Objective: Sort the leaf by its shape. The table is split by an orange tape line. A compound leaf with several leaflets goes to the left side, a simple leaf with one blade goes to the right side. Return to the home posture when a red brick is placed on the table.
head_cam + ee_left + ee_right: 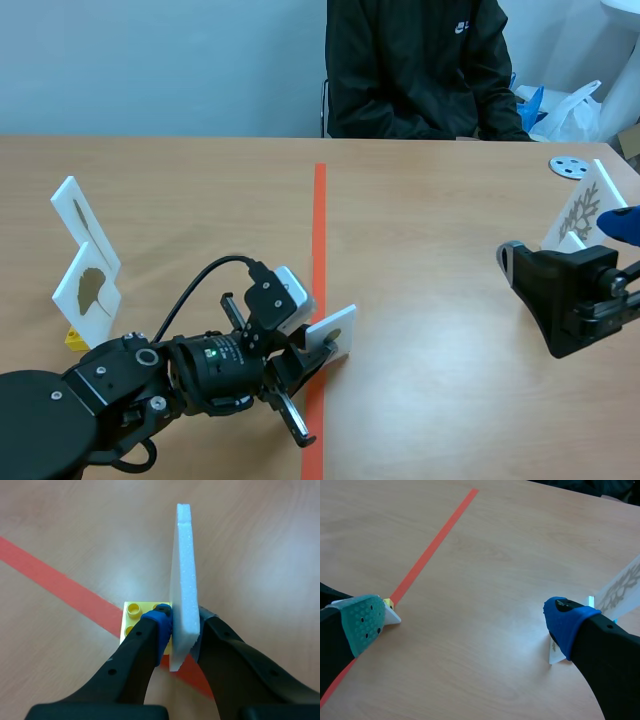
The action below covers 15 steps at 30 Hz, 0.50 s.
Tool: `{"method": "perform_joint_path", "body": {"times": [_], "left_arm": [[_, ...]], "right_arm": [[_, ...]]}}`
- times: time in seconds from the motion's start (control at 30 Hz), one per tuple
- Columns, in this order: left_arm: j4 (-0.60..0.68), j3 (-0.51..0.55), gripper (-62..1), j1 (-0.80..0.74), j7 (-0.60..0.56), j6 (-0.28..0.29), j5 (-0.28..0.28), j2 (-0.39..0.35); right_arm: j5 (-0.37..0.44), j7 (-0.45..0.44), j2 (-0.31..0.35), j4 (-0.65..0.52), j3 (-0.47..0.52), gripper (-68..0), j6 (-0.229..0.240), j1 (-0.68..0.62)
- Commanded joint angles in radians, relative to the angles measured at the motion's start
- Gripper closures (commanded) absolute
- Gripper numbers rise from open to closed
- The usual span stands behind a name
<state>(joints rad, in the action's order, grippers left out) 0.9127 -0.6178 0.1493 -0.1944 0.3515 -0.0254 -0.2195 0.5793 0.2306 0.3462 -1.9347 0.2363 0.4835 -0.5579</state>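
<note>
White card (184,580): thick foam board, upright, seen edge-on from the left wrist. It stands on a yellow brick (134,611) with studs. The face toward the scene camera looks plain white; no leaf print can be made out. It sits right on the tape line (319,215), near the line's robot-side end, with its brick base overlapping the orange.

Left hand (185,619) is clenched on the white card, one finger pressed to each face and the blue pad against the face on the brick's side. The left arm (120,385) lies low, coming in from the left of the tape line, with the hand over the line itself.

Right hand (466,622) is released, fingers spread wide with bare desk (485,555) between them. It sits well to the right of the tape line.

Left of the tape line, well apart from it, stand two leaf cards (88,288), one behind the other, the nearer on its own yellow brick. Far right of the line, a card with a lacy branching leaf (581,212) stands just behind the right hand. A grey disc (570,167) lies beyond that card. On both sides of the tape line the wood is bare out to those cards. A person (420,65) sits at the far edge, beyond the line's far end.
</note>
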Motion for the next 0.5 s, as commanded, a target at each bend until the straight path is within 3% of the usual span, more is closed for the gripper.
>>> {"method": "perform_joint_path", "body": {"times": [0.0,0.23,0.47], "left_arm": [[0.102,0.029,-7.0,-0.042,0.012,0.001,0.024,0.000],[0.396,0.166,-7.0,-0.251,0.147,-0.055,0.113,0.000],[0.633,0.344,-7.0,-0.513,0.170,-0.145,0.149,0.001]], "right_arm": [[0.008,-0.011,0.008,0.001,0.013,-67.9,-0.004,0.010],[0.008,-0.011,0.008,0.001,0.013,-67.9,-0.004,0.010],[0.008,-0.011,0.008,0.001,0.013,-67.9,-0.004,0.010]]}}
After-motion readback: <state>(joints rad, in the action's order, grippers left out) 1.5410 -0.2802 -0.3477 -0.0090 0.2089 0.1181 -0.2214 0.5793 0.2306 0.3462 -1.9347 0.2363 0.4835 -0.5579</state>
